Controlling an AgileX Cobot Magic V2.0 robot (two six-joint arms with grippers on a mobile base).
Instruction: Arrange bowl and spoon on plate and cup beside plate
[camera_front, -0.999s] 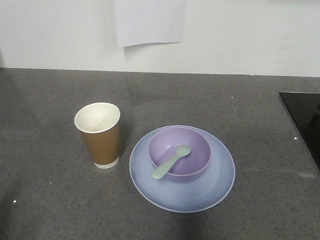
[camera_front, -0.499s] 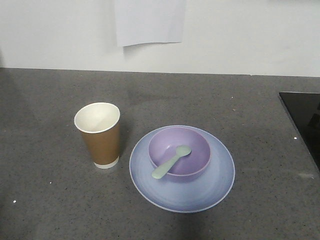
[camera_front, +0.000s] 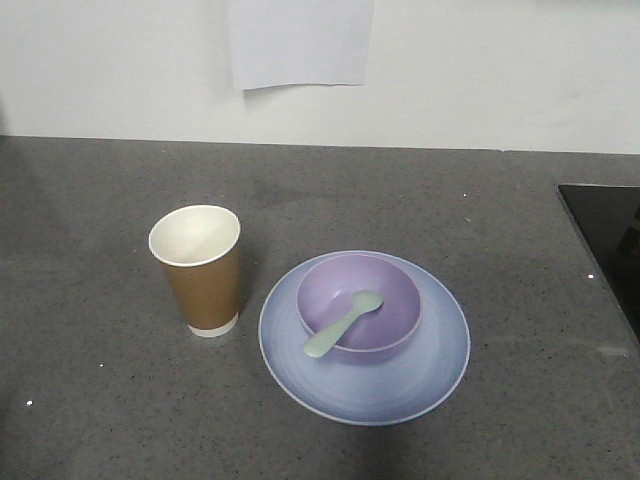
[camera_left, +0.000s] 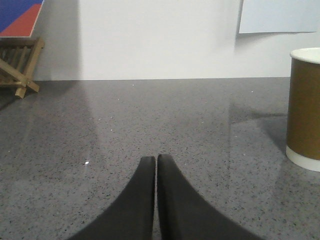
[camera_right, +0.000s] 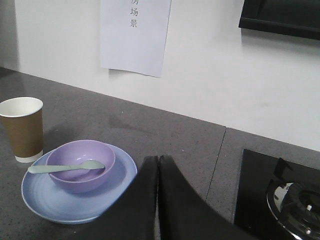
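Observation:
The lavender bowl (camera_front: 358, 304) sits on the pale blue plate (camera_front: 430, 370) in the middle of the counter. The mint-green spoon (camera_front: 343, 323) lies in the bowl, its handle over the front-left rim. The brown paper cup (camera_front: 198, 268) stands upright just left of the plate. In the right wrist view the bowl (camera_right: 80, 166), spoon (camera_right: 65, 167), plate (camera_right: 45, 202) and cup (camera_right: 21, 129) lie to the left of my right gripper (camera_right: 158, 158), which is shut and empty. My left gripper (camera_left: 156, 158) is shut and empty, low over the counter, with the cup (camera_left: 304, 110) to its right.
A black cooktop (camera_front: 610, 235) with a burner (camera_right: 295, 202) occupies the counter's right side. A white paper sheet (camera_front: 300, 42) hangs on the back wall. A wooden stand (camera_left: 17, 65) sits at the far left in the left wrist view.

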